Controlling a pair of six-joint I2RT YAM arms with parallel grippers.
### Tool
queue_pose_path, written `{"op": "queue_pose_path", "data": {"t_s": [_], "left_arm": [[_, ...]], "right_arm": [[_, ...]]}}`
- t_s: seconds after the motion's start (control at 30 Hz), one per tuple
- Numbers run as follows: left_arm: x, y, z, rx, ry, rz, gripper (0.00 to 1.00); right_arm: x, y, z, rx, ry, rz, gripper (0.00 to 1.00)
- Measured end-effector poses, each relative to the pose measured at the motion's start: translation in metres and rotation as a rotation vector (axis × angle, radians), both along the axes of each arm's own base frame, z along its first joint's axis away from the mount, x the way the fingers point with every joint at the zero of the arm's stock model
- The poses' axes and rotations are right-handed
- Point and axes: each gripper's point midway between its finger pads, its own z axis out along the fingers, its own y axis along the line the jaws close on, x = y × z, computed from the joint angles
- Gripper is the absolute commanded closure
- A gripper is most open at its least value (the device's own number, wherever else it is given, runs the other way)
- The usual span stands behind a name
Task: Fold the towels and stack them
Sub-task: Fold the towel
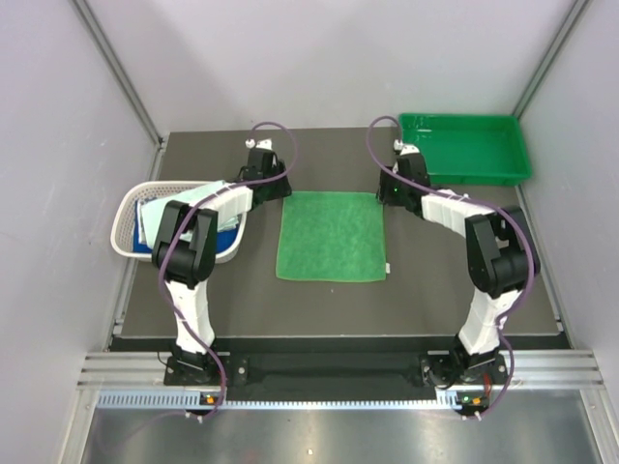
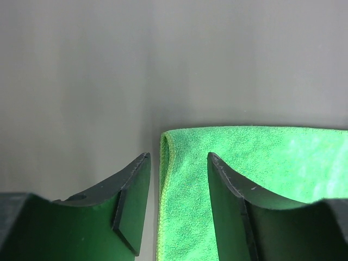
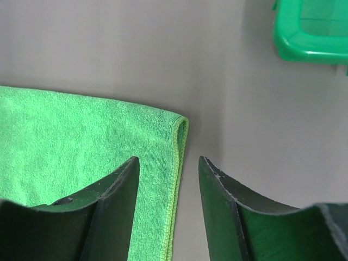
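Observation:
A bright green towel [image 1: 332,236] lies flat in the middle of the dark table. My left gripper [image 1: 274,190] is open and low over the towel's far left corner [image 2: 169,142], with the left hem running between its fingers. My right gripper [image 1: 391,194] is open and low over the far right corner [image 3: 179,125], with the right hem between its fingers. Neither holds anything. More towels, blue and pale ones, lie bunched in the white lattice basket [image 1: 131,208], partly hidden by the left arm.
A rigid green plastic tray [image 1: 464,148] stands at the back right; its corner also shows in the right wrist view [image 3: 310,32]. The basket sits at the table's left edge. Grey walls enclose the table on three sides.

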Motion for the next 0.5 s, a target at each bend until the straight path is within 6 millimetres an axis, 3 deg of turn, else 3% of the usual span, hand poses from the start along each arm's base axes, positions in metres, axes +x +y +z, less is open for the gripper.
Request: {"op": "queue_pose_path", "data": {"t_s": [0.37,0.5], "left_arm": [[0.006,-0.002,-0.022,0.009,0.034,-0.001,0.53],[0.008,-0.003,-0.03,0.014,0.046,-0.001,0.55]], "right_arm": [[0.009,0.004,-0.042,-0.028,0.082,0.015,0.53],[0.017,0.006,-0.038,-0.033,0.068,0.017,0.54]]}}
